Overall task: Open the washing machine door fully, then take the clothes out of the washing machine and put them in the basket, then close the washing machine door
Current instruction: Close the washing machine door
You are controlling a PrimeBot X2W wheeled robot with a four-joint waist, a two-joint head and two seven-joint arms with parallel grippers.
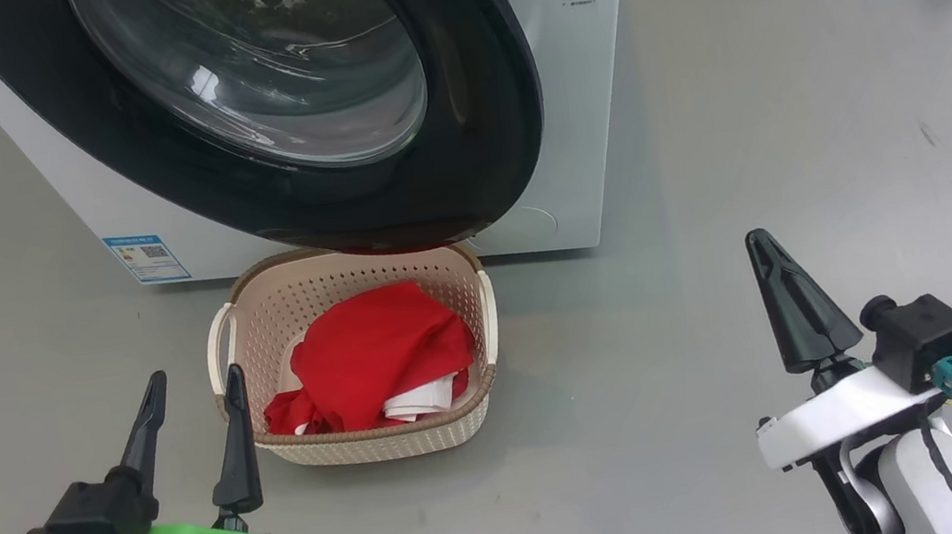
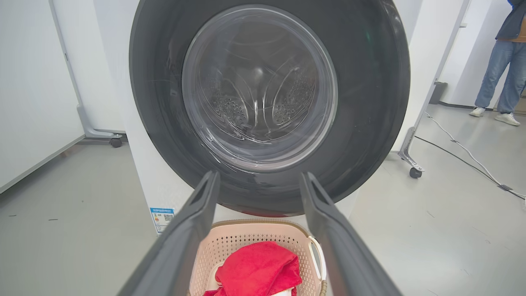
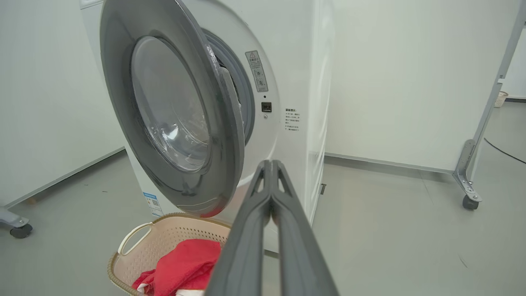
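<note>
Lying in perforated basket (image 1: 371, 445), soft red clothes (image 1: 377, 355); left jaws spread; right jaws pressed together

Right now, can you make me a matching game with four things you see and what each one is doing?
Things:
1. clothes
2. washing machine door
3. left end effector
4. right end effector

States:
A. ajar, not latched shut
B. fingers pressed together, holding nothing
C. lying in the basket
D. fingers spread apart, holding nothing

Right pairs: 1-C, 2-A, 3-D, 4-B
</note>
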